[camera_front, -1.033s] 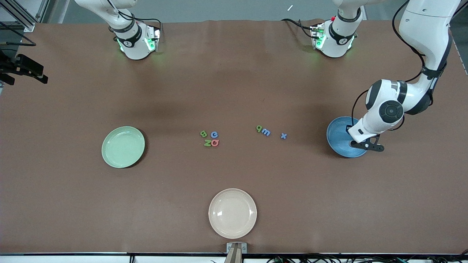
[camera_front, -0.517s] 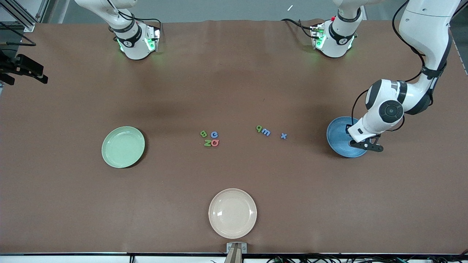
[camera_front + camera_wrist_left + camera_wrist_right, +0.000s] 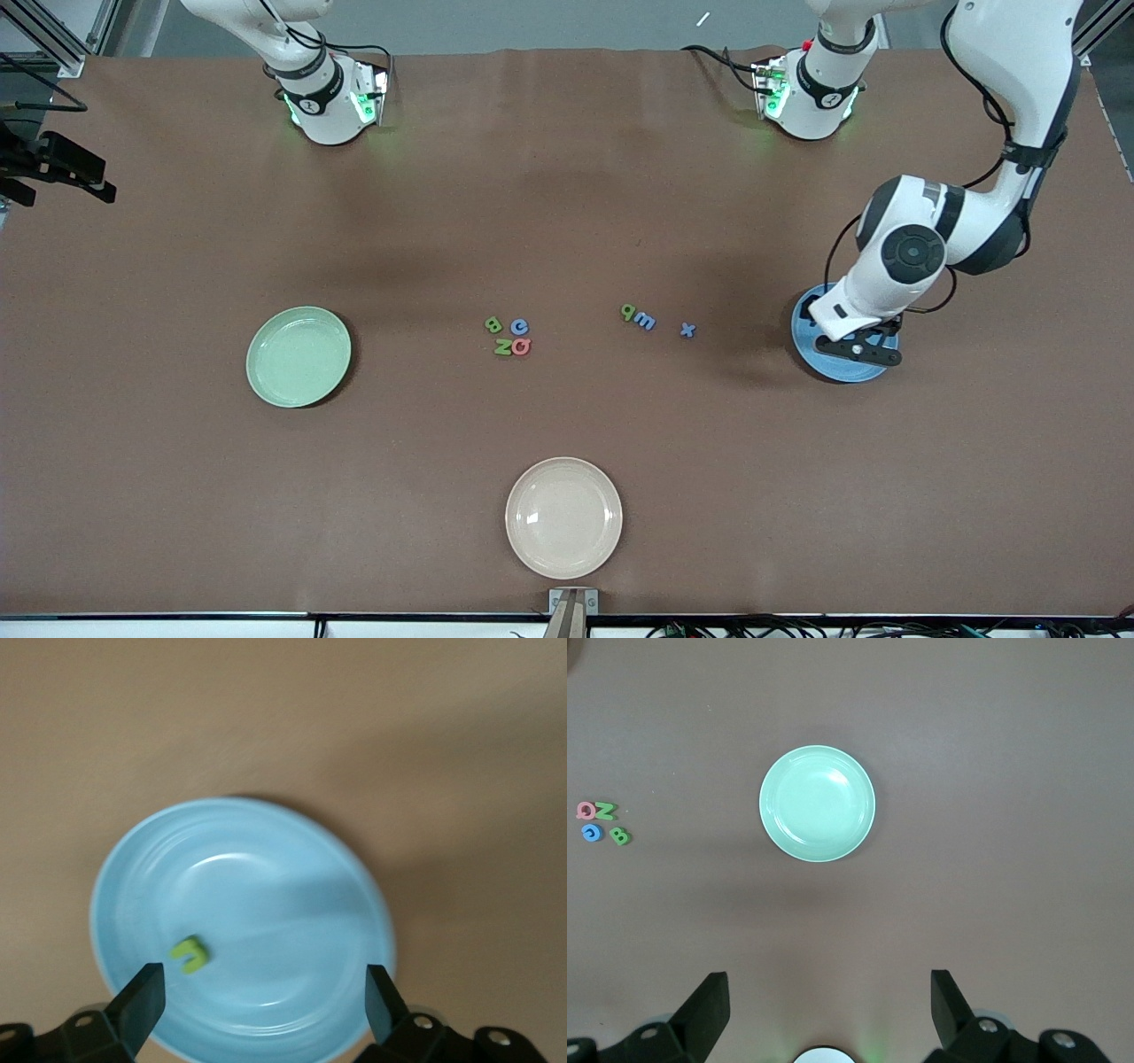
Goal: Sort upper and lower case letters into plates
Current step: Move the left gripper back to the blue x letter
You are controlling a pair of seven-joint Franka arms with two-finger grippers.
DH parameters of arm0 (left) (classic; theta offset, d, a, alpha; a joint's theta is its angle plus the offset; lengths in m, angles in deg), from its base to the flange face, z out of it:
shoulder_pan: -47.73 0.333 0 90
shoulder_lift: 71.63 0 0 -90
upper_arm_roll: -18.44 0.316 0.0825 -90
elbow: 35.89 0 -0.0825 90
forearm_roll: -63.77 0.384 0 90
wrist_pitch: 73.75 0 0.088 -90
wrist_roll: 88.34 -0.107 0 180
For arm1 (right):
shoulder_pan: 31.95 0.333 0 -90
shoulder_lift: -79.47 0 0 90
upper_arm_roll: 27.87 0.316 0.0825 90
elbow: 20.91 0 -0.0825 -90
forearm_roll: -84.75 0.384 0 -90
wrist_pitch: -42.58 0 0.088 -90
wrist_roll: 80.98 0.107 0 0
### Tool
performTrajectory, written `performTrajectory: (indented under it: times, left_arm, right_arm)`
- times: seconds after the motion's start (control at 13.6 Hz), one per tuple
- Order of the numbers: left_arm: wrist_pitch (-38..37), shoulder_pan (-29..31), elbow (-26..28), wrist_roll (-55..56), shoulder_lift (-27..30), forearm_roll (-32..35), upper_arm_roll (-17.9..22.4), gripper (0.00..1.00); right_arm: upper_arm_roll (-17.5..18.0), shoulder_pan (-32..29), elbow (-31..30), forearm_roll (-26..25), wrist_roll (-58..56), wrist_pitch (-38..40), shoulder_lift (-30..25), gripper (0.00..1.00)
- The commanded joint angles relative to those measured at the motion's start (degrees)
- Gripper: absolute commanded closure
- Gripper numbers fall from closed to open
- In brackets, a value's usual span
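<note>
Hid from the front view under the left arm, yet showed plainly in the left wrist view: small green letter [image 3: 190, 955], perhaps a lowercase n, lying in the blue plate [image 3: 332, 868] at the left arm's end of the surface. Left claw [image 3: 263, 999] over that plate, fingers spread wide, holding nothing. Right claw [image 3: 830, 1003] likewise agape, waiting high and well clear of the pale green plate [image 3: 818, 804].
</note>
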Motion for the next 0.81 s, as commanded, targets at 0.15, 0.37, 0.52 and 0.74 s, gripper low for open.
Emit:
performTrajectory:
  times: [0.15, 0.37, 0.52, 0.74]
  left_arm:
    - [-1.2, -1.2, -5.8, 11.8, -4.8, -0.7, -8.4, 0.01]
    - [-0.7, -5.8, -9.5, 11.9, -9.6, -0.2, -8.6, 0.01]
    - [0.0, -8.2, -10.5, 12.0, -11.8, -0.1, -8.6, 0.01]
    - [4.5, -9.8, -11.2, 12.1, -15.0, -0.1, -8.6, 0.01]
  right_arm:
    - [0.4, -0.4, -0.5, 0.1, 0.7, 0.6, -0.5, 0.00]
    - [0.4, -0.4, -0.5, 0.6, 2.9, 0.6, -0.5, 0.00]
    - [0.4, -0.4, -0.5, 0.6, 2.9, 0.5, -0.5, 0.00]
    - [0.4, -0.4, -0.5, 0.7, 2.9, 0.3, -0.4, 0.00]
